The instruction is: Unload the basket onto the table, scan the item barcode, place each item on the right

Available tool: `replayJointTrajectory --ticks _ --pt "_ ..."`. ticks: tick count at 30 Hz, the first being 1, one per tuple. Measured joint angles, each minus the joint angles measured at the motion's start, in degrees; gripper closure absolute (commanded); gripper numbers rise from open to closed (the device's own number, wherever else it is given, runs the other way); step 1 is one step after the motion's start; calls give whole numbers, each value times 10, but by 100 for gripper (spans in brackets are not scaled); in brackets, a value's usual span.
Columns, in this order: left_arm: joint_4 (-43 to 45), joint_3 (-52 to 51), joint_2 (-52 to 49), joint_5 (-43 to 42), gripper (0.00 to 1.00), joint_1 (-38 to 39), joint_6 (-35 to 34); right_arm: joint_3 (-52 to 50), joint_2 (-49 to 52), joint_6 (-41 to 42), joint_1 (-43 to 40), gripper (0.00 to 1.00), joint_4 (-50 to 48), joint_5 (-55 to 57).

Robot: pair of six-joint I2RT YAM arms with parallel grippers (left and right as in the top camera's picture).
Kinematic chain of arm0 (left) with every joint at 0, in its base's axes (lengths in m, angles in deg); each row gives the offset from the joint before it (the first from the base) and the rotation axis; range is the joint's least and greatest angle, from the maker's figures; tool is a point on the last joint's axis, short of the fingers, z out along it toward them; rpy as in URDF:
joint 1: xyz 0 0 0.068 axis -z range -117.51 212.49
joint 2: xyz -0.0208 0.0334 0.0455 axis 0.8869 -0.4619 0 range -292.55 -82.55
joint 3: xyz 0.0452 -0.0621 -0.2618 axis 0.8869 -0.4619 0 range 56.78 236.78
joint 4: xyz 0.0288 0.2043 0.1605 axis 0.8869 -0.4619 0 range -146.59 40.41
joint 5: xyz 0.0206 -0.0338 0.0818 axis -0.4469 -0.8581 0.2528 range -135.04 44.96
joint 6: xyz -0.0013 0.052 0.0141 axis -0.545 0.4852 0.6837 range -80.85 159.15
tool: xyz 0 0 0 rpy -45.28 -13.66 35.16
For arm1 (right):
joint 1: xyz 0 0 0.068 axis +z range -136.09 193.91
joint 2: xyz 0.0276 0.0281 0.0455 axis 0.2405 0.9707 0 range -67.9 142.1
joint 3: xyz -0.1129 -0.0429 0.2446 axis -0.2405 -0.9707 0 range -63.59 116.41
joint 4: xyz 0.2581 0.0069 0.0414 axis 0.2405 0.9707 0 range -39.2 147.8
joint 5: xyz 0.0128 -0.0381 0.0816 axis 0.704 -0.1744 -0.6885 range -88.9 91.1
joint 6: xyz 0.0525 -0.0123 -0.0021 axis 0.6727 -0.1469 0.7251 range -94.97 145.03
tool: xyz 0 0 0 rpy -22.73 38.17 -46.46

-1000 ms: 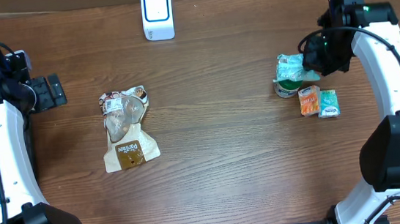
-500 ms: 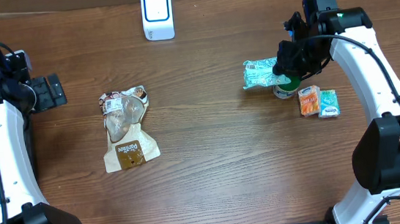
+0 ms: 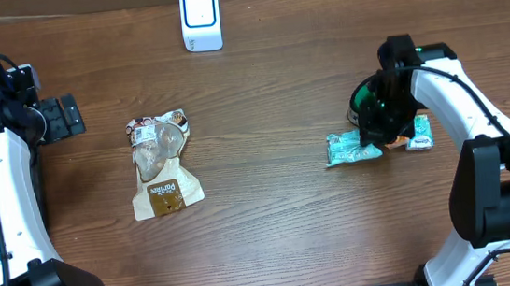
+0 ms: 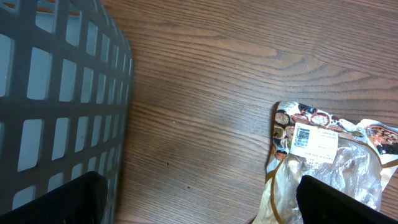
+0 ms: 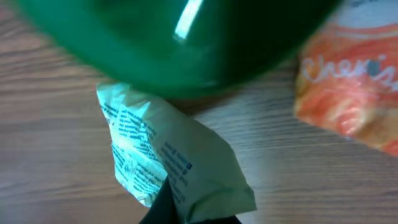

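My right gripper (image 3: 371, 140) is shut on one end of a pale green printed packet (image 3: 349, 149), which sticks out to the left just over the table. In the right wrist view the packet (image 5: 169, 157) fills the lower middle, pinched between the dark fingertips (image 5: 163, 208) of the right gripper (image 5: 186, 214). The white scanner (image 3: 200, 19) stands at the back edge, far from the packet. My left gripper (image 3: 61, 117) is open at the far left with nothing in it. Its fingers (image 4: 65, 198) frame bare wood in the left wrist view.
A green tub (image 3: 363, 104) sits just behind the right gripper, blurred and close in the wrist view (image 5: 174, 37). An orange packet (image 5: 354, 93) and a green-white packet (image 3: 420, 132) lie to its right. A brown snack bag (image 3: 161, 163) lies centre-left. A grey basket (image 4: 56, 93) stands beside the left gripper.
The right arm has carried the green packet leftward off the tub, then down and toward the front, beside the orange packet. The left arm has not moved.
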Motion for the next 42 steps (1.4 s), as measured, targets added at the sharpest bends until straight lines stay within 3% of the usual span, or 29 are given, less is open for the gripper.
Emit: replayJointTrajectory --ticks 4,6,15,21,25,31,36,42 --pt "0 0 0 0 0 0 0 -2 0 12 -27 62 -32 16" --pt "0 0 0 0 1 0 0 -2 0 16 -45 55 -45 22" --pt "0 0 0 0 0 0 0 73 0 11 -77 52 54 -20" --pt "0 0 0 0 0 0 0 157 0 -12 -27 39 55 -123" --pt "0 0 0 0 0 0 0 157 0 -15 49 36 -14 -163" --pt "0 0 0 0 0 0 0 151 2 29 171 20 -179 -174" --pt "0 0 0 0 0 0 0 151 40 100 257 18 -311 -174" --pt "0 0 0 0 0 0 0 150 119 161 321 18 -405 -173"
